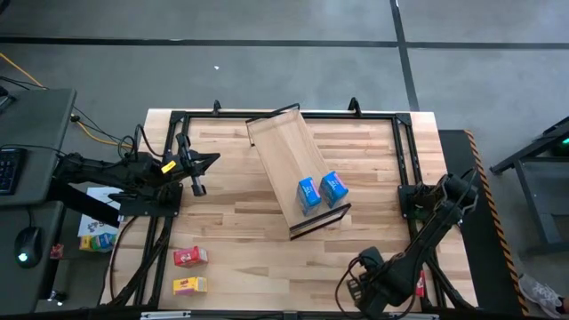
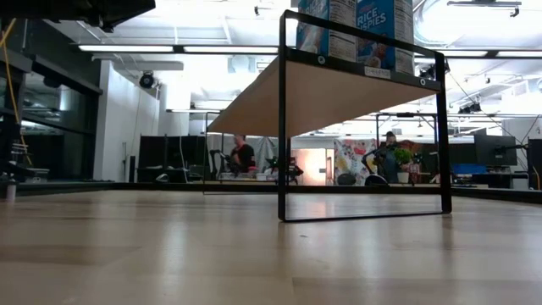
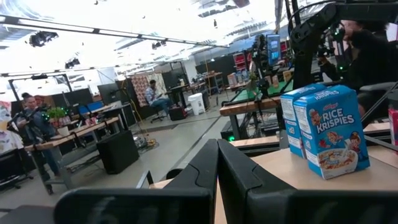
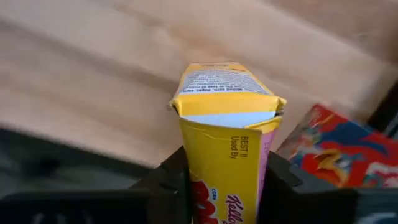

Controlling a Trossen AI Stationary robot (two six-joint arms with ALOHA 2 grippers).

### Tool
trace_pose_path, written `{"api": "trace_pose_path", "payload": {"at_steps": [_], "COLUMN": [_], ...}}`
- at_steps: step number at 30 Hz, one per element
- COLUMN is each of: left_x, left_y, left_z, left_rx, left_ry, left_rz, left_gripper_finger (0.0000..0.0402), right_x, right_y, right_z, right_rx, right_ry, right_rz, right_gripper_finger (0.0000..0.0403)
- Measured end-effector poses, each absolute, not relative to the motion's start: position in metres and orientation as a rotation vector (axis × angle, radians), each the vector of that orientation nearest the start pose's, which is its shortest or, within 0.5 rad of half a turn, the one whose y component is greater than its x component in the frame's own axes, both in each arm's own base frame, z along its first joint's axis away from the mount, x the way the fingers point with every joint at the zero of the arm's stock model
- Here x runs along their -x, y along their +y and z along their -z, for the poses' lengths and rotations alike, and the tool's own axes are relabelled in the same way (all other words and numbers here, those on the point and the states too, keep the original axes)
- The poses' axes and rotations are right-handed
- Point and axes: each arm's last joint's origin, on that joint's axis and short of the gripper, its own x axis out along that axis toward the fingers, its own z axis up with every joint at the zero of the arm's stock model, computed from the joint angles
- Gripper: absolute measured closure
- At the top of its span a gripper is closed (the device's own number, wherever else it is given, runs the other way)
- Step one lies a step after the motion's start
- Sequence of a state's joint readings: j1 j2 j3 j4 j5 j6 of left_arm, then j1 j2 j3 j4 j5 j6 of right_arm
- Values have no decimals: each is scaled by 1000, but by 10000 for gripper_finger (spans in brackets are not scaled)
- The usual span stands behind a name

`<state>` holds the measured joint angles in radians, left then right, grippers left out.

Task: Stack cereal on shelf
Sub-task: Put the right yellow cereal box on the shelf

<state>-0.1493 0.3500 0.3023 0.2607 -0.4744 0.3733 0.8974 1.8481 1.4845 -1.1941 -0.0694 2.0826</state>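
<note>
The shelf [image 1: 289, 164], a long light-wood board in a dark frame, stands slantwise in the middle of the table, with two blue cereal boxes [image 1: 308, 193] [image 1: 333, 188] upright on its near end. Both also show in the left wrist view [image 3: 329, 130]. My right gripper [image 4: 224, 193] hangs over the table's near right part [image 1: 382, 283], pointing down, shut on a yellow cereal box [image 4: 221, 124]. A red cereal box [image 4: 329, 152] lies right beside it. My left gripper [image 3: 217, 180] waits at the table's left, shut and holding nothing. My right gripper has the yellow box between its two fingers [image 4: 168, 186], one on each of two opposite sides [image 4: 186, 180]. The fingers come from above, pointing down. The box's printed end flap [image 4: 239, 149] faces up at the wrist. Whether its lower end is on the table is hidden.
A red box [image 1: 188, 257] and a yellow box [image 1: 189, 285] lie on the table's near left. Dark frame rails [image 1: 404, 151] run along the table's edges. Bare wood lies between the shelf and the near edge.
</note>
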Motion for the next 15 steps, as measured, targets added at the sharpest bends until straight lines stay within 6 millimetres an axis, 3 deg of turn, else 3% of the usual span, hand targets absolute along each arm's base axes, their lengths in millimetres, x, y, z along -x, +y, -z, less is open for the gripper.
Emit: {"api": "trace_pose_path", "payload": {"at_steps": [3,6,11,15], "left_x": [-112,-112,-111,-111], "left_y": [-3,-3,-3,-3], "left_z": [-262,-263,-265,-265], "left_rx": [-324,-322,-315,-316], "left_ry": [-137,-143,-166,-165], "left_rz": [-359,-360,-364,-364], "left_gripper_finger": [401,401,401,401], "right_x": [-214,-220,-245,-264], "right_y": [271,269,258,240], "right_z": [-241,-259,-315,-371], "right_rx": [-970,-985,-915,-655], "right_ry": [1424,1281,775,405], "right_rz": [781,606,186,-112], "right_gripper_finger": [304,304,300,300]}}
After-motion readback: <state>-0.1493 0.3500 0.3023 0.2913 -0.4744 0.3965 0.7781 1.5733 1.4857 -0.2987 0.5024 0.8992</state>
